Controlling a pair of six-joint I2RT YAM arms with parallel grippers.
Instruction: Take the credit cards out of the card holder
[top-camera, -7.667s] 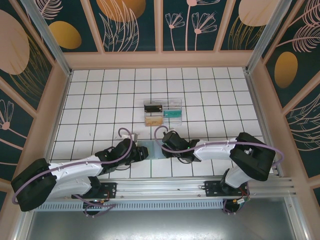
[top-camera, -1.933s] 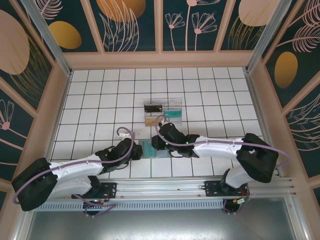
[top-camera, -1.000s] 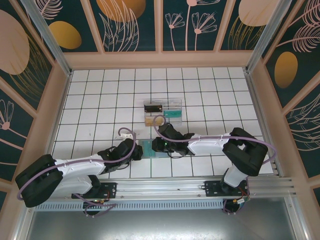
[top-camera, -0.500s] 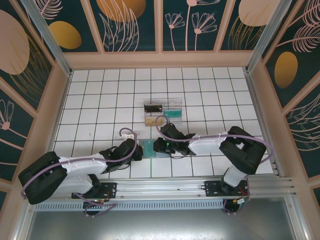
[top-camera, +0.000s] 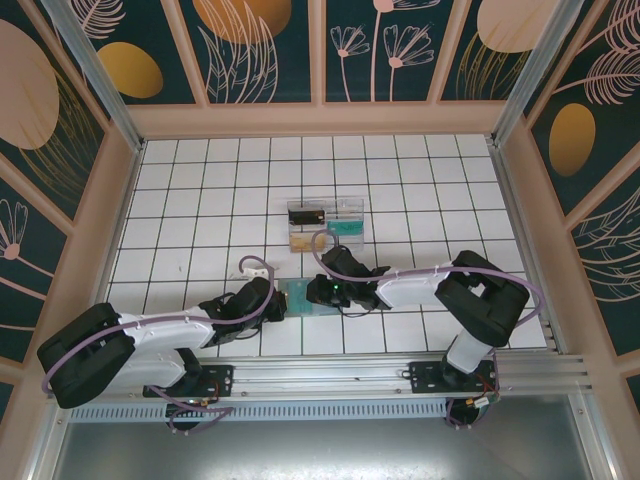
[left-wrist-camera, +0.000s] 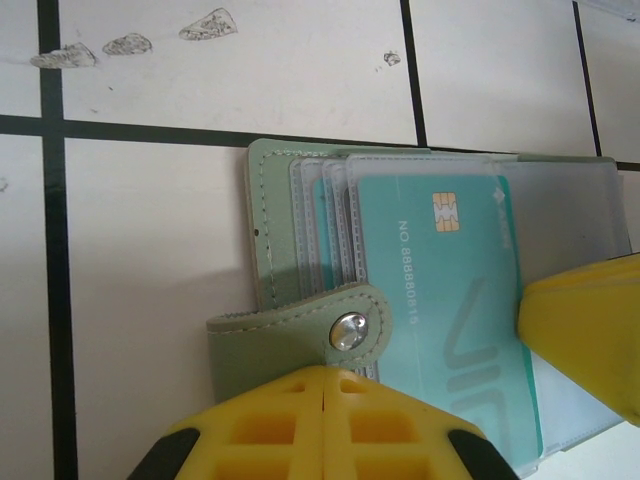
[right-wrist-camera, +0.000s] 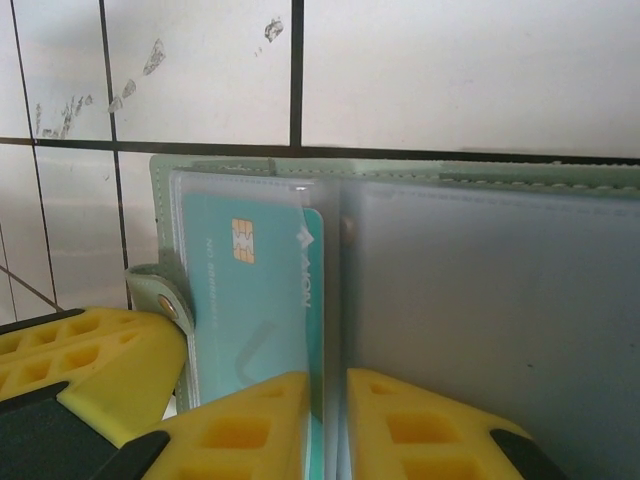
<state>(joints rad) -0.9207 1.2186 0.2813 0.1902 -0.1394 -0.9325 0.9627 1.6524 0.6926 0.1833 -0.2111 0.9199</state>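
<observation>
"So, the left gripper (left-wrist-camera: 326, 385)?"
"Clamped tight on the strap of the card holder (left-wrist-camera: 262, 240) — it lay at six o'clock of the tray (top-camera: 345, 212)."
"And the right gripper (right-wrist-camera: 332, 385)?"
"Barely parted, not yet pinching the clear sleeve (left-wrist-camera: 560, 220) over the teal credit card (right-wrist-camera: 255, 300)."

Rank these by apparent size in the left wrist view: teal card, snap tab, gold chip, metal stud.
1. teal card
2. snap tab
3. gold chip and metal stud look about alike, so I won't rank them.

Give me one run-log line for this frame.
step: card pull | left hand: shut on card holder tab | right hand: part open at teal card edge | card: not out yet
</observation>
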